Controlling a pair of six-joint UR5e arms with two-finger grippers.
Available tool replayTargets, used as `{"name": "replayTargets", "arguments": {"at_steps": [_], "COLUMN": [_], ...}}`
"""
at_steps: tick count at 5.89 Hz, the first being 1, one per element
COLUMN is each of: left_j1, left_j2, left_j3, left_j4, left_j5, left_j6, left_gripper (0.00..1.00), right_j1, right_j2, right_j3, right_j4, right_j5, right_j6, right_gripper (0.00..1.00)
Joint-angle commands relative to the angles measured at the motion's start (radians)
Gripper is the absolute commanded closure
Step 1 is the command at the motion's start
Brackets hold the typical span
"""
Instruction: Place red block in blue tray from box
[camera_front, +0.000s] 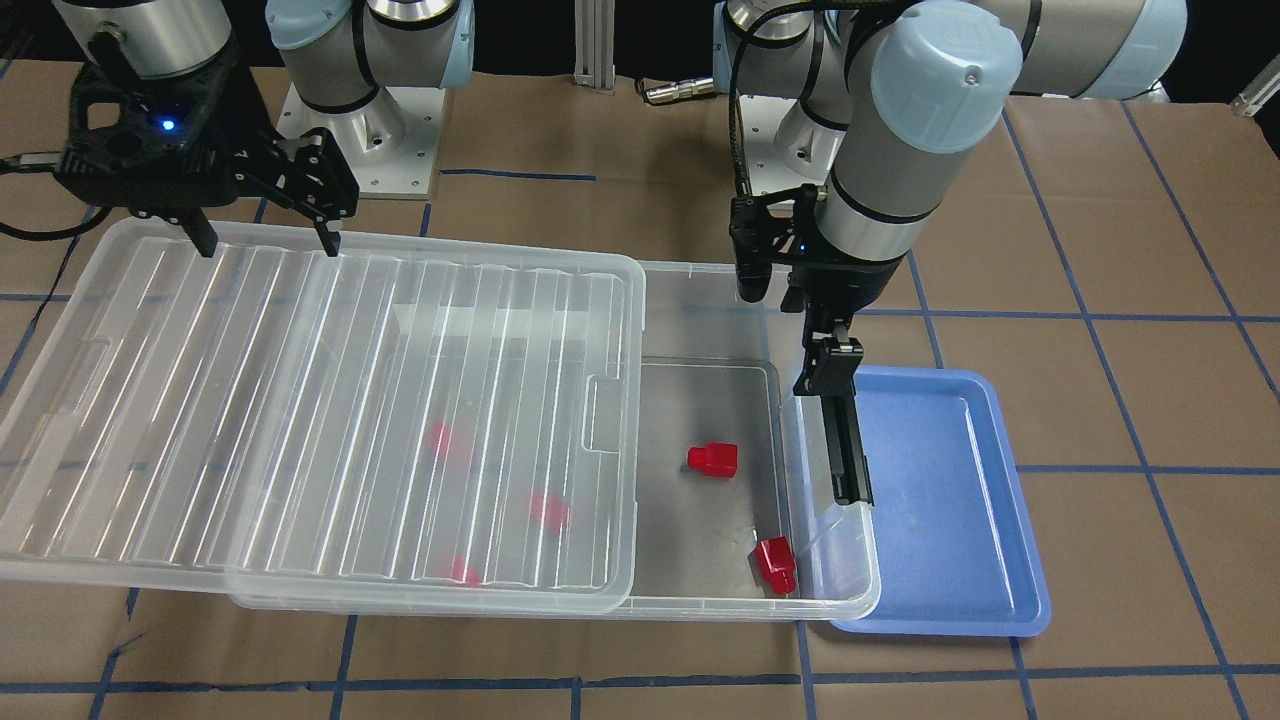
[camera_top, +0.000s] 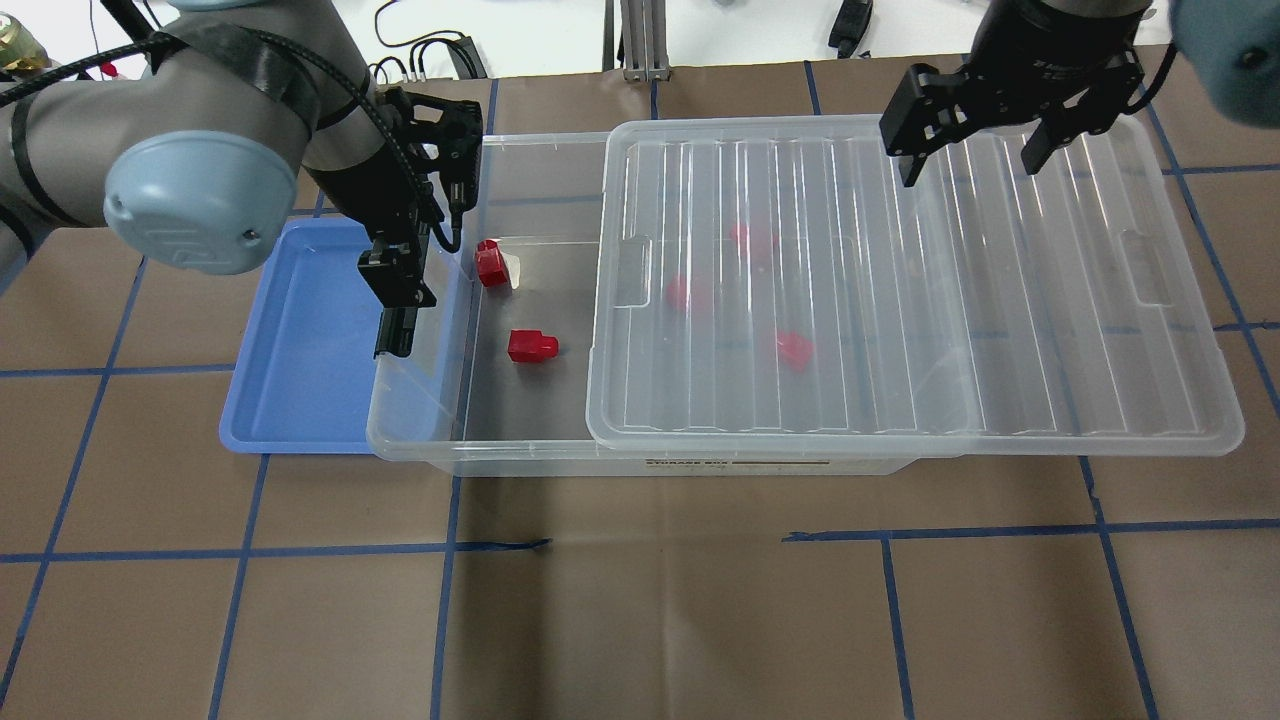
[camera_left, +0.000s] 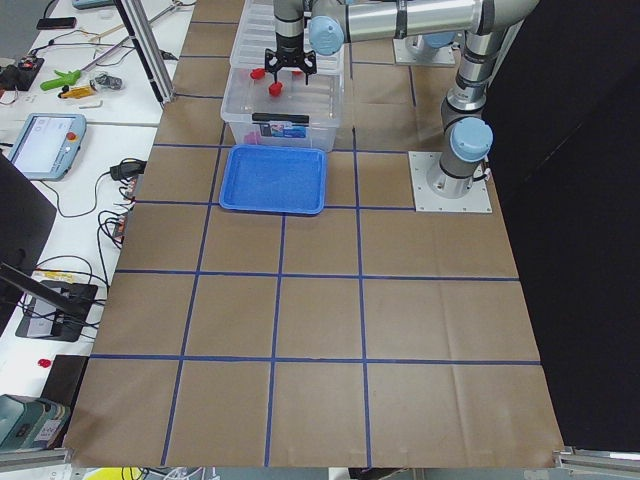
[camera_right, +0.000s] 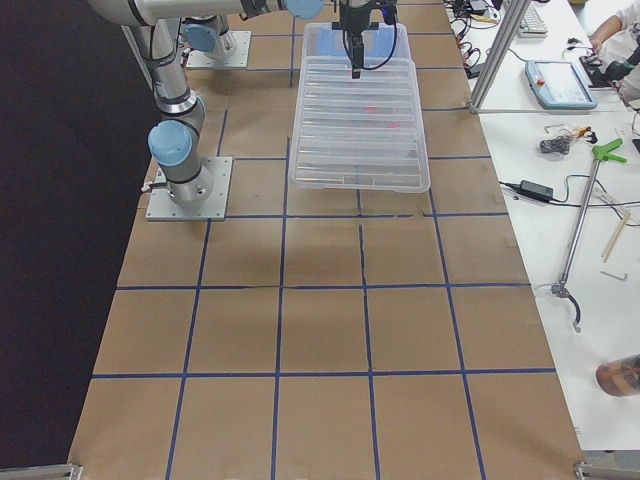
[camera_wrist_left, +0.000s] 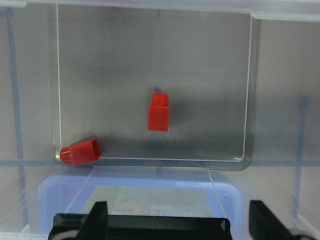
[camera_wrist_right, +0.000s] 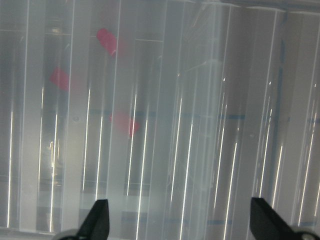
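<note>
The clear box (camera_top: 520, 455) has its ribbed lid (camera_top: 900, 300) slid toward my right, which leaves the left end uncovered. Two red blocks lie there, one mid-floor (camera_top: 532, 345) (camera_wrist_left: 159, 114) and one in the far corner (camera_top: 490, 265) (camera_wrist_left: 79, 152). Three more show blurred under the lid (camera_top: 790, 350). The blue tray (camera_top: 300, 340) (camera_front: 950, 500) lies empty against the box's left end. My left gripper (camera_top: 425, 245) (camera_wrist_left: 180, 215) hangs open and empty above that end wall and its black latch bar (camera_front: 850, 450). My right gripper (camera_top: 965, 165) (camera_front: 268, 245) is open over the lid's far edge.
The table is covered in brown paper with a blue tape grid (camera_top: 640, 540). The arm bases (camera_front: 370, 150) stand behind the box. The tray and box also show small in the exterior left view (camera_left: 275, 180).
</note>
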Motion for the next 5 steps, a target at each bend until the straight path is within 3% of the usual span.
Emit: {"name": "replayTargets", "arguments": {"at_steps": [1, 2, 5], "left_j1": [-0.019, -0.019, -0.019], "left_j2": [-0.046, -0.080, -0.203], "left_j3": [-0.015, -0.035, -0.158], "left_j4": [0.047, 0.071, 0.376], "left_j5": [-0.006, -0.007, -0.010], "left_j6": [0.034, 0.036, 0.035], "left_gripper": [0.03, 0.03, 0.03], "right_j1": [0.022, 0.016, 0.016], "right_j2": [0.006, 0.004, 0.004], "right_j3": [0.000, 0.004, 0.006], "right_j4": [0.004, 0.008, 0.022], "right_j5": [0.000, 0.001, 0.024], "right_j6": [0.017, 0.011, 0.011], "right_gripper": [0.00, 0.00, 0.00]}}
